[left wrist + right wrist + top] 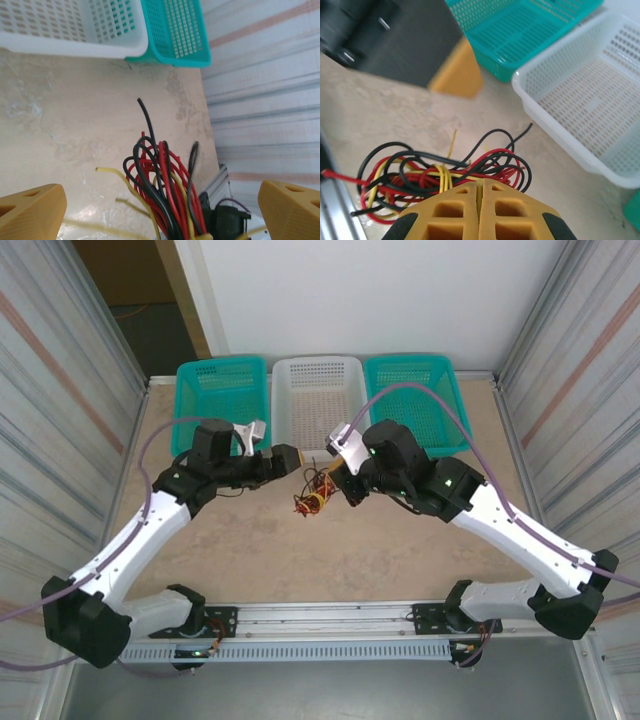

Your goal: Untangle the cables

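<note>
The cables (312,498) are a tangled bundle of red, black and yellow wires, hanging well above the tabletop in front of the white basket. My right gripper (337,488) is shut on the bundle's right side. In the right wrist view its closed gripper (480,192) pinches a yellow strand with the cables (445,172) spread beyond it. My left gripper (288,460) stands open just left of the bundle. In the left wrist view the cables (165,190) rise between its wide-apart fingertips (30,212), without touching either one.
Three baskets line the far edge: a teal one (222,390), a white one (320,400) and another teal one (415,390). Corrugated walls close both sides. A metal rail (330,625) runs along the near edge. The left gripper's finger (457,72) hangs just left of the bundle.
</note>
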